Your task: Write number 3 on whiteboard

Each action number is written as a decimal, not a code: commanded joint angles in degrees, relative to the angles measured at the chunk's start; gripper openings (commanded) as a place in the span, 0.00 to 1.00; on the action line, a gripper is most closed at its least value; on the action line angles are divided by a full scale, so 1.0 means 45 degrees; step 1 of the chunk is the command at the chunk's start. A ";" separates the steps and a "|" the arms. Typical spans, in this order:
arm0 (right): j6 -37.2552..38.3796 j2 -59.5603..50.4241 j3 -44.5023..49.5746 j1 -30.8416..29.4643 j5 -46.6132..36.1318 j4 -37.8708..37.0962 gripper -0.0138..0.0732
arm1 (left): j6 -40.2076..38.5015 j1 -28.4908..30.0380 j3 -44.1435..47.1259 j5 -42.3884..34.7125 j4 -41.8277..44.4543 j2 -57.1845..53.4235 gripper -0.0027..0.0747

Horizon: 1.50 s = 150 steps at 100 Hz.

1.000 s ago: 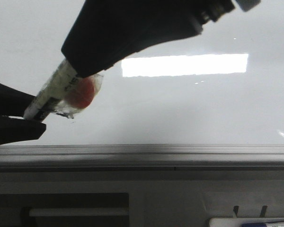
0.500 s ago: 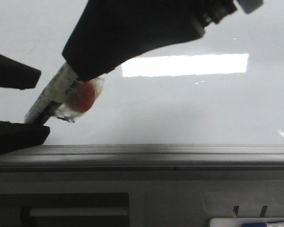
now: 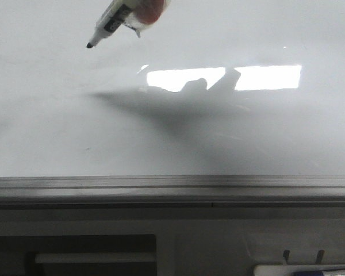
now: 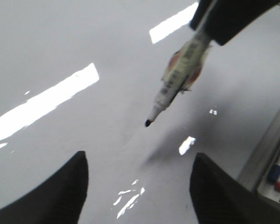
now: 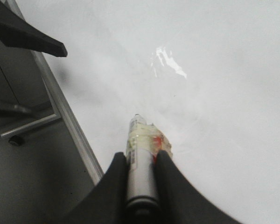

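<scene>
Between the right fingers (image 5: 141,161) sits a marker (image 5: 140,172), clamped on both sides of its barrel, with clear tape and a red patch wrapped near its front. Its black tip (image 4: 148,123) points down at the whiteboard (image 3: 218,132) but hangs above the surface, not touching. The left fingers (image 4: 137,186) are spread wide apart, holding nothing, over the board near the marker. No drawn number shows on the glossy board, only a bright rectangular reflection (image 3: 264,77) and the arm's shadow. A grey metal frame (image 3: 172,187) edges the board.
</scene>
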 commanded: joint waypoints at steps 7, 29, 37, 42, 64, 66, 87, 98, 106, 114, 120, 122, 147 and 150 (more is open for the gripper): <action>-0.0119 0.0085 -0.0698 -0.0218 -0.0513 -0.0222 0.09 | -0.0012 0.0819 -0.0337 -0.0620 -0.1452 -0.0157 0.13; -0.0119 0.0779 -0.1161 -0.0218 -0.0787 -0.0512 0.09 | -0.0012 0.1320 -0.0337 -0.1123 -0.1426 -0.0157 0.01; -0.0119 0.1087 -0.1348 -0.0302 -0.0936 -0.0657 0.09 | -0.0012 0.1320 -0.0337 -0.1223 -0.1426 -0.0157 0.01; -0.0119 0.1221 -0.1495 -0.0416 -0.0990 -0.0687 0.09 | -0.0012 0.1320 -0.0337 -0.1223 -0.1426 -0.0157 0.01; -0.0119 0.1319 -0.1873 -0.1483 -0.0360 -0.0933 0.09 | -0.0012 0.1320 -0.0337 -0.1223 -0.1426 -0.0157 0.01; -0.0119 0.1296 -0.1901 -0.1542 -0.0183 -0.0933 0.09 | -0.0012 0.1320 -0.0337 -0.1223 -0.1426 -0.0157 0.01; -0.0097 0.0830 -0.1967 -0.1768 0.2222 -0.1075 0.09 | -0.0012 0.1320 -0.0337 -0.1223 -0.1426 -0.0157 0.01; -0.0097 0.0951 -0.1941 -0.1746 0.2895 -0.0853 0.09 | -0.0012 0.1320 -0.0337 -0.1223 -0.1426 -0.0157 0.01; -0.0097 0.1214 -0.1823 -0.1618 0.2373 -0.0852 0.09 | -0.0012 0.1320 -0.0337 -0.1223 -0.1426 -0.0157 0.01; -0.0097 0.1617 -0.1823 -0.1401 0.1835 -0.0830 0.09 | -0.0012 0.1320 -0.0337 -0.1223 -0.1426 -0.0157 0.01; -0.0097 0.1933 -0.1823 -0.1248 0.1542 -0.0830 0.09 | -0.0012 0.1320 -0.0337 -0.1223 -0.1426 -0.0157 0.01; -0.0097 0.2015 -0.1845 -0.1213 0.1522 -0.0830 0.09 | -0.0012 0.1320 -0.0337 -0.1223 -0.1426 -0.0157 0.01; -0.0074 0.1761 -0.1845 -0.1145 0.1959 -0.1137 0.09 | 0.0156 0.1320 -0.0337 -0.1201 -0.1426 -0.0157 0.01; 0.0041 0.1620 -0.1845 -0.1145 0.2283 -0.1207 0.09 | 0.0156 0.1320 -0.0337 -0.1201 -0.1426 -0.0157 0.01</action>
